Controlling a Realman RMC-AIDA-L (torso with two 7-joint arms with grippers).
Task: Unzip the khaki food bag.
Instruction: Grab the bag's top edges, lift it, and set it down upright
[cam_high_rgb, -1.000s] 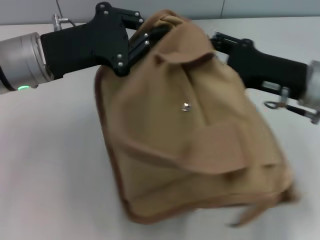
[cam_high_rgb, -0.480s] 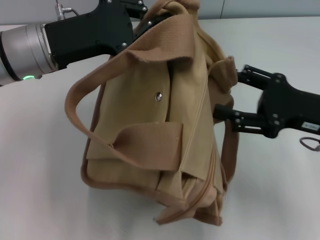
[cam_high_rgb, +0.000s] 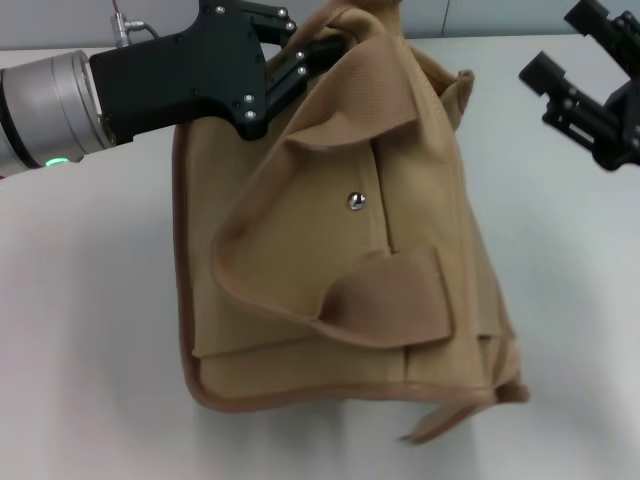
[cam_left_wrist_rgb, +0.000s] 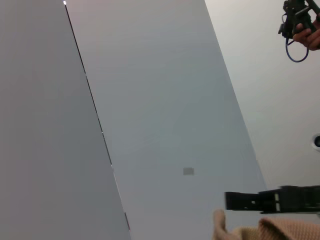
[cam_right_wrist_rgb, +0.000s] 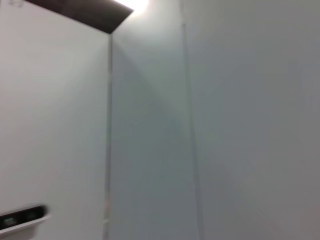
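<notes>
1. The khaki food bag hangs from my left end effector above the white counter, its front pocket with the silver snap facing my head camera.
2. My left end effector is at the bag's top far corner, pinching the tan fabric there.
3. My right end effector hangs in the air to the right of the bag, apart from it, its fingers spread and holding nothing.
4. One wide webbing handle droops across the bag's front.
</notes>
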